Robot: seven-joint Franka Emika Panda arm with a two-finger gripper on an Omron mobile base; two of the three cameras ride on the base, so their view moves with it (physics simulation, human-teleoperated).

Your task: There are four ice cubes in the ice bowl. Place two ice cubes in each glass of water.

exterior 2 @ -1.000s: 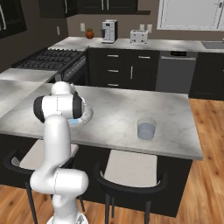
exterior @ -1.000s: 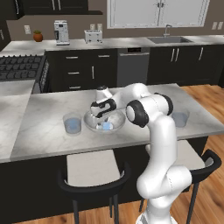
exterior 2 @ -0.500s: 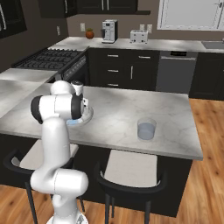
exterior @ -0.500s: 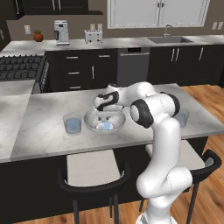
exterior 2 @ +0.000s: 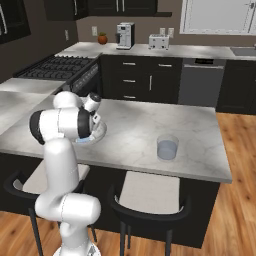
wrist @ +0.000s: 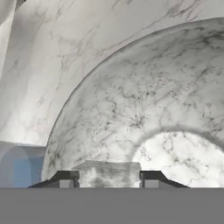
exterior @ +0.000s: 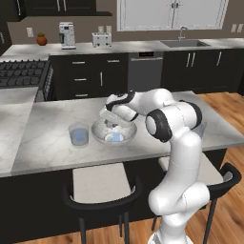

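My gripper (exterior: 108,117) hangs tilted just above the ice bowl (exterior: 101,136), a wide mottled grey-white bowl on the marble island. Pale-blue ice cubes (exterior: 116,137) lie in its bottom. In the hand view a small translucent ice cube (wrist: 107,169) spans the gap from one dark finger tip (wrist: 65,176) to the other, so my gripper (wrist: 108,178) is shut on it over the bowl's inner wall (wrist: 144,100). One glass of water (exterior: 79,134) stands just left of the bowl. The other glass of water (exterior 2: 167,147) stands far off to the right.
The island's front edge runs close below the bowl, with two dark stools under it. A stove (exterior: 21,74) is at the far left; the back counter carries a coffee machine (exterior: 67,35) and a toaster (exterior: 99,40). Bare marble (exterior 2: 150,120) lies between bowl and right glass.
My hand has risen a little out of the bowl, from down among the cubes to just above the rim. The glasses and bowl have not moved.
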